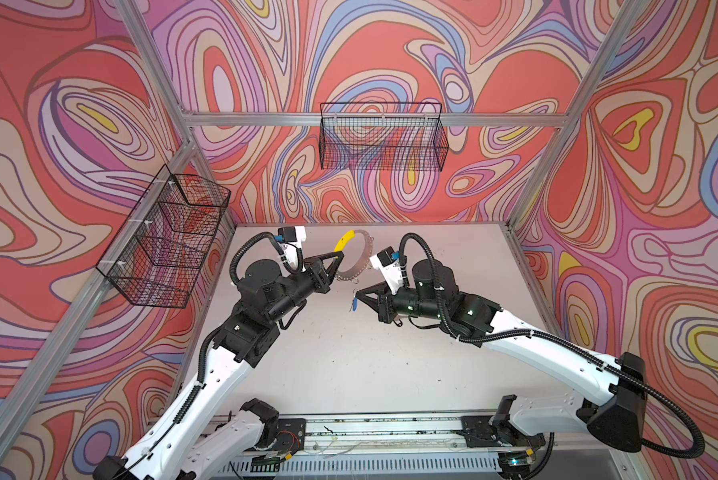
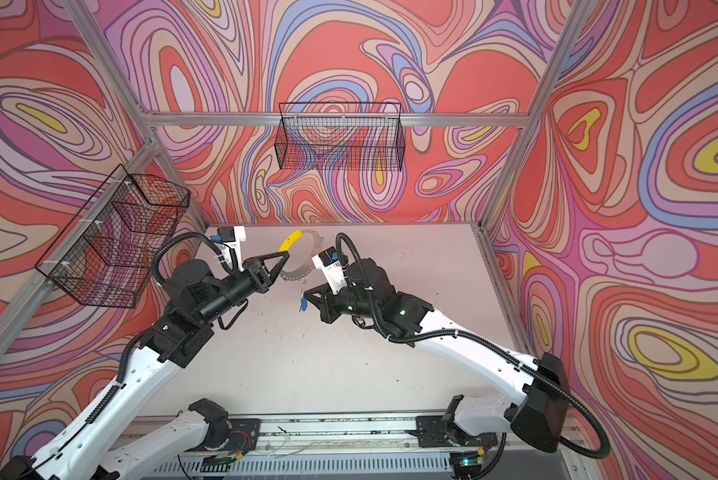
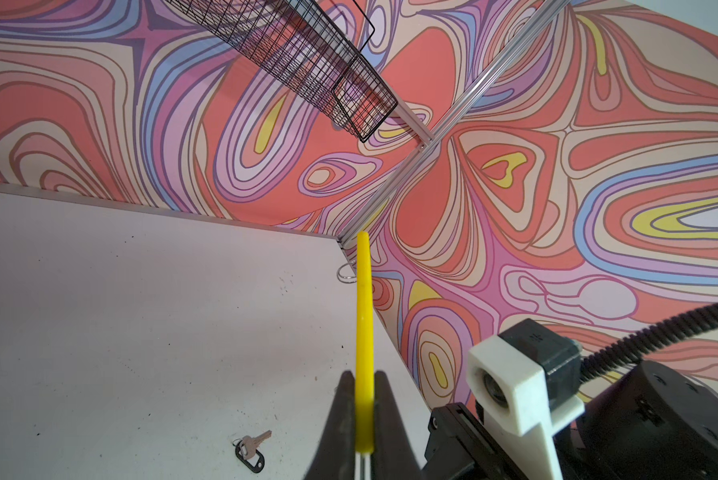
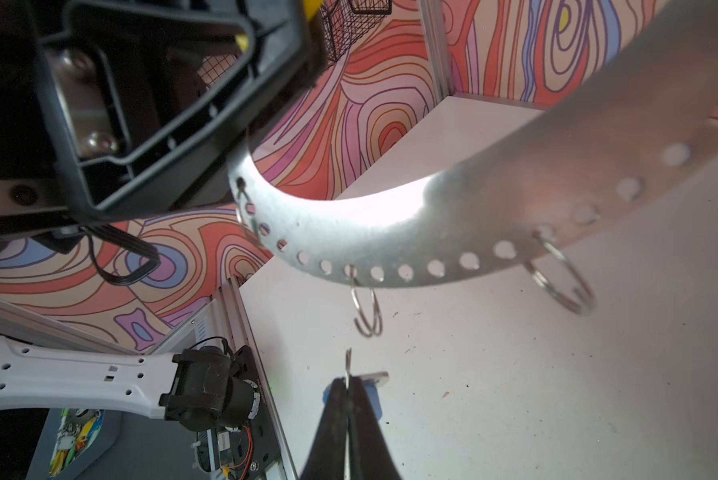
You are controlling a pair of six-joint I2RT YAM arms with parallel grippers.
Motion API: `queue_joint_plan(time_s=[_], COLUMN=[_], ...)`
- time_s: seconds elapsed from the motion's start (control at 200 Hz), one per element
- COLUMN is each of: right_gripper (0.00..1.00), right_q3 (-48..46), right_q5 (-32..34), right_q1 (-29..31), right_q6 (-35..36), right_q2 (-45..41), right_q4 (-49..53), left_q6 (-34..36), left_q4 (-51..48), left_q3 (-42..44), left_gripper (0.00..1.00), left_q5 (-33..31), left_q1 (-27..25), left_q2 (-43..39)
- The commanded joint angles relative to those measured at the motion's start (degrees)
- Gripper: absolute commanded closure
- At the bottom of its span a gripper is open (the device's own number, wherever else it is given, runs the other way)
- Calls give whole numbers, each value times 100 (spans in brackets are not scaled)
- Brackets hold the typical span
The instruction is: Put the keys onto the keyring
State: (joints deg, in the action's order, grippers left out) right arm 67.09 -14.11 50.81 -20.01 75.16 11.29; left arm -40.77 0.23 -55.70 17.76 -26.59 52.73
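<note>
Two hands hold their things in the air above a pale surface, inside a box of swirled walls.
The left hand (image 3: 364, 384) is pressed onto the yellow sleeve (image 3: 364, 316) of the keyring (image 4: 473, 199), which stands on edge in the air. The right hand (image 4: 347, 386) pinches the small ring of the blue-tagged key (image 1: 354, 305), near one wire loop (image 4: 366, 311) of the keyring but apart from it. The black-tagged key (image 3: 250, 451) lies flat on the surface (image 1: 349, 365), whitish with dark specks. Around are walls (image 1: 390, 50) of red, pink and purple swirls, an aluminium frame (image 1: 265, 118) and two black wire baskets, back (image 1: 384, 139) and left (image 1: 166, 241).
</note>
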Motion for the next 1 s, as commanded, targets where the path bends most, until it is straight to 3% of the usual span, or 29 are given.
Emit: queue_joint_plan(time_s=[0.0,0.996], right_gripper=[100,100], right_q3=[221,249], right_q5=[391,497], right_q1=[14,4], right_q6=[47,122], right_q2=[-53,-213], right_q4=[53,-99], left_q6=[-62,-62], left_q4=[175,221], left_q3=[42,68], left_gripper=[100,100], left_q5=[35,174], left_q1=[-20,-26], left_q2=[2,36])
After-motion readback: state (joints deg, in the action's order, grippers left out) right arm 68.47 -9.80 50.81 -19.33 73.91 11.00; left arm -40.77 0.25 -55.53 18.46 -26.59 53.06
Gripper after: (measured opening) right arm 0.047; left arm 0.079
